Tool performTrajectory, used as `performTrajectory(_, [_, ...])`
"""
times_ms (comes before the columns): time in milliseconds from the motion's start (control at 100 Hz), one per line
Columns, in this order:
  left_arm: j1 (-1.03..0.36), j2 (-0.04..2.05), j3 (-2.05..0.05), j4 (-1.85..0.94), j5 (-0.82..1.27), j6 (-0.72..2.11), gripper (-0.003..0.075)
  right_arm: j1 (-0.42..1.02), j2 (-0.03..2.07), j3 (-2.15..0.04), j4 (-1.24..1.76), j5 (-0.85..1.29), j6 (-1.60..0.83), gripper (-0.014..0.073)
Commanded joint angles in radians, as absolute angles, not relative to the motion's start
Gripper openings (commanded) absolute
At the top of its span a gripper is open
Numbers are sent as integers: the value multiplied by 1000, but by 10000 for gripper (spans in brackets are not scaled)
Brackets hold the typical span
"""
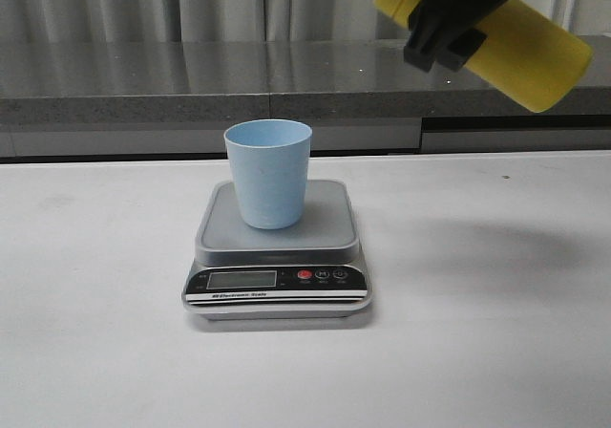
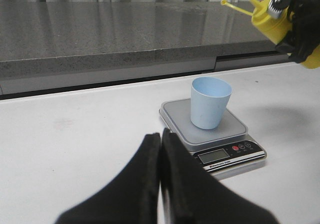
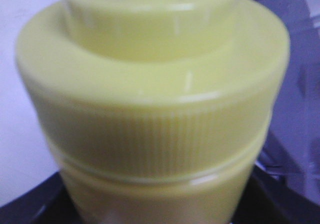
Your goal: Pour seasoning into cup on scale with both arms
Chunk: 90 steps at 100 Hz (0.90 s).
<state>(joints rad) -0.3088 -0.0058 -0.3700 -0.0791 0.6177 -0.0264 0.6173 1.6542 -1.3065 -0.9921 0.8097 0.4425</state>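
Note:
The pale blue cup (image 1: 268, 172) stands upright on the silver-grey scale (image 1: 276, 246), also seen as cup (image 2: 210, 103) on scale (image 2: 212, 134). The yellow seasoning bottle (image 1: 520, 46) hangs tilted high at the upper right, nozzle end toward the left, above and to the right of the cup. My right gripper (image 1: 458, 17) is shut on the seasoning bottle's middle. In the right wrist view the ribbed yellow bottle collar (image 3: 155, 129) fills the picture. My left gripper (image 2: 161, 139) is shut and empty, high over the table.
A grey stone-look ledge (image 1: 191, 84) with a curtain behind it runs along the back of the white table (image 1: 95, 352). The scale's black panel with display and red button (image 1: 305, 276) faces the front.

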Motion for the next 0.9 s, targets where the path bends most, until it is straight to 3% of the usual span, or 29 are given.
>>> performTrajectory(0, [-307, -22, -397, -86, 540, -35, -20, 532, 1556, -1333, -908, 703, 474, 198])
performTrajectory(290, [-307, -22, -397, -86, 540, -35, -20, 279, 1496, -1168, -709, 314, 538, 198])
performTrajectory(620, [-307, -22, -397, -86, 540, -35, -20, 60, 1515, -871, -699, -389, 647, 198])
performTrajectory(890, [-307, -22, -397, -86, 540, -35, -20, -3, 1660, -844, -692, -581, 642, 198])
